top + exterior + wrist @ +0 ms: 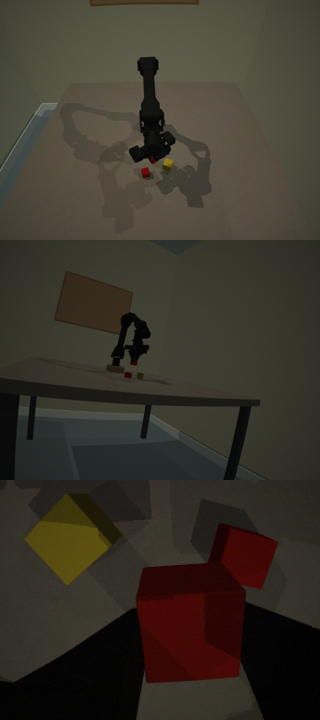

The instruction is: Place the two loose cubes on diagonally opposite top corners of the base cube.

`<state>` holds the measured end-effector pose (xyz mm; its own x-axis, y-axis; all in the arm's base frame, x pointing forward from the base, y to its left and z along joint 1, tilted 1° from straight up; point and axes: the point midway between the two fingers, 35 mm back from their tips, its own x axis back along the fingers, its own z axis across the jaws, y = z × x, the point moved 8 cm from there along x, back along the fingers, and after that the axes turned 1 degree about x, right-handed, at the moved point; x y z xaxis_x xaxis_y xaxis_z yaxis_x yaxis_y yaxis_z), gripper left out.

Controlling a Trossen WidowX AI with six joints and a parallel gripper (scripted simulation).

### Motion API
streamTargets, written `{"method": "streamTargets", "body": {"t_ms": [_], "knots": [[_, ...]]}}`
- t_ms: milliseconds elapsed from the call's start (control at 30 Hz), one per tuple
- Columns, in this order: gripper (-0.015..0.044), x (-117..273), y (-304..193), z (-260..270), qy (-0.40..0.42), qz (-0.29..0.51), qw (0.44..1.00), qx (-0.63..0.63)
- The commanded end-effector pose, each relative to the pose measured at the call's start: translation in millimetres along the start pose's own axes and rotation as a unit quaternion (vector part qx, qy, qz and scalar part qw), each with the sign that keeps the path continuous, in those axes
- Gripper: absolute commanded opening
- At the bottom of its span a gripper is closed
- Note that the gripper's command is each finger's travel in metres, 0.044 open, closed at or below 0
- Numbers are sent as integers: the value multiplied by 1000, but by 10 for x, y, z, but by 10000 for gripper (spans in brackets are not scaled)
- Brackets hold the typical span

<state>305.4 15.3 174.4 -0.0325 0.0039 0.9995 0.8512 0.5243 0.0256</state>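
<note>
We have one red cube up in the tool, its jaws part-way apart and pressed on two opposite sides of it. Taking the yellow cube as our landmark — we judge it to be the fixed base — the held cube hangs higher than it and off to one side, nearer the arm's foot. The other red cube sits on the counter near the yellow cube, apart from it. Neither red cube caps a corner of the yellow one, so the stacking is all ahead of us. In the wrist view the yellow cube looks turned against the held one; if we lower without matching that turn, the cube may land askew, or too far out to balance once we let go. Set too far inward, it would crowd the second cube's corner and cost us the small gap. Coming down too low could shove the yellow cube — and opening unevenly could drag the placed cube sideways.
</note>
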Motion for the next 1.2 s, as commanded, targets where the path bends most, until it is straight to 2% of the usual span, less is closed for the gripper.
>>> {"method": "streamTargets", "body": {"t_ms": [0,700,1167], "knots": [[105,-6,105,97,0,-6,1000,-13],[105,-133,436,603,1,0,997,-81],[105,-141,445,620,1,0,997,-83]]}}
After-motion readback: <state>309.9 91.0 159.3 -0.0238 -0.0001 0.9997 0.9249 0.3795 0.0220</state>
